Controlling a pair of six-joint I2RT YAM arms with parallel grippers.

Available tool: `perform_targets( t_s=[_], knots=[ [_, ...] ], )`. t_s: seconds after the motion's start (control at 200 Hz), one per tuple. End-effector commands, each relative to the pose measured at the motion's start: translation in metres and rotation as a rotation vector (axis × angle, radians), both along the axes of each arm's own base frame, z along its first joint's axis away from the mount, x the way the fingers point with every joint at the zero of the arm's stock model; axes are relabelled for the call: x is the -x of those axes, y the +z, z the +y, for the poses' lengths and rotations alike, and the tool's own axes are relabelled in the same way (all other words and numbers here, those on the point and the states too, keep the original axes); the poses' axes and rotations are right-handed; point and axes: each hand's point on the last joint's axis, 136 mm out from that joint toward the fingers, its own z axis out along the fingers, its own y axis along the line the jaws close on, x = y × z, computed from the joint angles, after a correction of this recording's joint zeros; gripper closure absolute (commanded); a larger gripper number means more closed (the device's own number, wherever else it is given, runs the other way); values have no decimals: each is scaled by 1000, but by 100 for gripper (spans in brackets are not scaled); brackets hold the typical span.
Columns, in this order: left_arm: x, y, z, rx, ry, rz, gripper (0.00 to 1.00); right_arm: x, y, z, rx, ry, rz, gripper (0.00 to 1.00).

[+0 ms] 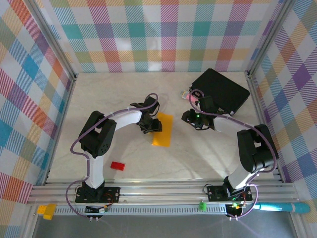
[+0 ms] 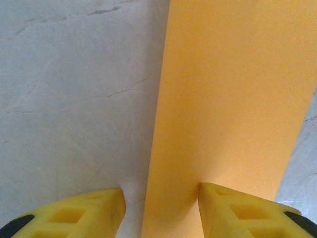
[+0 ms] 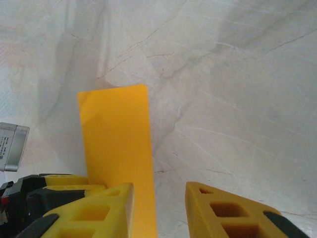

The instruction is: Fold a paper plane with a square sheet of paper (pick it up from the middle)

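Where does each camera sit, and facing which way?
Top external: above and behind the arm bases, looking down on the table; left arm and right arm show, left hand at the orange-yellow paper.
Left wrist: on the left arm, looking down at the paper's edge; its fingers show.
Right wrist: on the right arm, looking across the table at the paper; right hand shows.
Shared: the paper.

The paper [image 2: 233, 99] lies flat on the pale marbled bench [image 2: 74, 99]. The left hand [image 2: 161, 193] is spread astride its long edge, one yellow finger over paper, the other over bench.
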Motion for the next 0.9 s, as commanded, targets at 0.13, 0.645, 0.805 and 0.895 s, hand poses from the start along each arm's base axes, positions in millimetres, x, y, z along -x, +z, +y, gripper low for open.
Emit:
perform_targets(
  t_s=[0.13,0.645,0.805,0.895],
  knots=[
    [37,-67,1,-72,-82,129,53,-6,9,7,-44,31,-42,68],
    [37,-75,2,-87,-61,134,53,5,-3,33,-109,91,17,69],
    [37,-75,3,-88,-60,134,52,15,-12,59,-139,145,57,72],
    [37,-75,3,-89,-58,134,52,20,-16,72,-149,173,78,76]
  ],
)
